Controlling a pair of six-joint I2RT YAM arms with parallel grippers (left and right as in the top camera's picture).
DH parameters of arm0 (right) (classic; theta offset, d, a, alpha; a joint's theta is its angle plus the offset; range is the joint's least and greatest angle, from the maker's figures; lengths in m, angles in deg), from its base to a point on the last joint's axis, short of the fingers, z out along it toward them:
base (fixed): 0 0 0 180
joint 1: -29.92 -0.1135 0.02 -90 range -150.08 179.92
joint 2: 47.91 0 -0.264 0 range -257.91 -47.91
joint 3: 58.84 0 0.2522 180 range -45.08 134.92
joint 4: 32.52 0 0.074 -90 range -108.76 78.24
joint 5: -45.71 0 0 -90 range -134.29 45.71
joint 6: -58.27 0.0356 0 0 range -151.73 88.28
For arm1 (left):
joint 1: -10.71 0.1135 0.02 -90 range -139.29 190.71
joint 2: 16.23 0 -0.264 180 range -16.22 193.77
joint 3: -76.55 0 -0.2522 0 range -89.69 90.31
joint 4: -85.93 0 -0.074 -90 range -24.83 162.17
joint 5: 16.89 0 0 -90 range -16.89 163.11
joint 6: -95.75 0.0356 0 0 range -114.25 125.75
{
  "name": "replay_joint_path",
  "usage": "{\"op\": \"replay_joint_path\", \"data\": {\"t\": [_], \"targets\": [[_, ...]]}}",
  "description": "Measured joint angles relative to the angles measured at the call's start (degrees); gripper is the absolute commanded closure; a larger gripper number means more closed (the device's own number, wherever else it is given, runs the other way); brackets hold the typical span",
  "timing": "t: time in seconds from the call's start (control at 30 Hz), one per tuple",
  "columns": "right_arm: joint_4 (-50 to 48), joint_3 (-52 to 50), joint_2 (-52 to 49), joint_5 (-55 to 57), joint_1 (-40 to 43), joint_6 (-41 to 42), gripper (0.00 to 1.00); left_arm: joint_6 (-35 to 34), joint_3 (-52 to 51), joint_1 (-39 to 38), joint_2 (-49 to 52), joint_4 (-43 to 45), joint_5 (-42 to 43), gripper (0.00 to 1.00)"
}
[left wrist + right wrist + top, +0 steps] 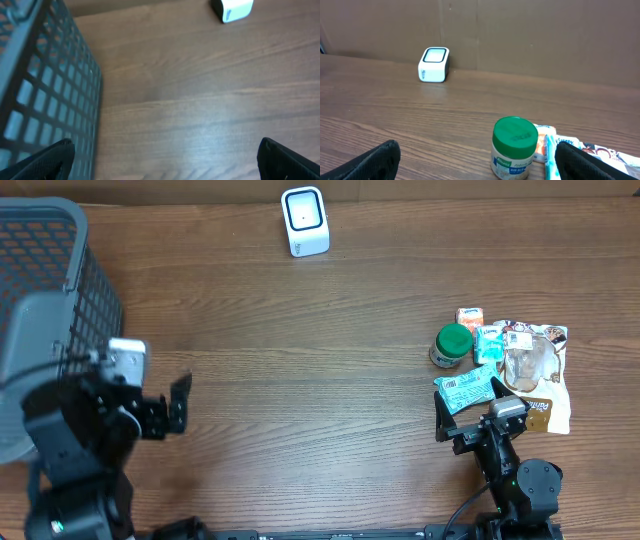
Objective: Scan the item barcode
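The white barcode scanner [304, 220] stands at the far edge of the table, also in the left wrist view [232, 9] and the right wrist view [434, 64]. The items lie in a cluster at the right: a green-lidded jar [452, 345], a teal packet [467, 388], a small orange packet [469, 315] and a clear snack bag [535, 370]. My right gripper [470, 408] is open just short of the cluster, and the jar [515, 147] stands ahead between its spread fingers [477, 160]. My left gripper [178, 405] hangs open and empty over bare wood [165, 155].
A dark mesh basket [50, 300] stands at the far left, its wall close beside the left gripper's left finger [45, 90]. A brown cardboard wall runs behind the table's far edge.
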Motion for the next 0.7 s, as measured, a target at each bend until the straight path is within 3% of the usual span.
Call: {"op": "replay_joint_path", "data": {"t": [0.1, 0.57, 0.7], "targets": [[0.02, 0.00, 0.00, 0.00, -0.02, 0.00, 0.00, 0.81, -4.15, -1.68, -3.74, 4.39, -0.26, 0.01], [-0.15, 0.00, 0.00, -0.02, 0.00, 0.00, 0.00, 2.23, -31.87, -8.44, -18.60, 43.21, 1.60, 0.00], [-0.11, 0.00, 0.00, -0.02, -0.02, 0.02, 0.00, 2.25, -39.91, -9.51, -23.34, 50.77, 1.77, 0.00]]}}
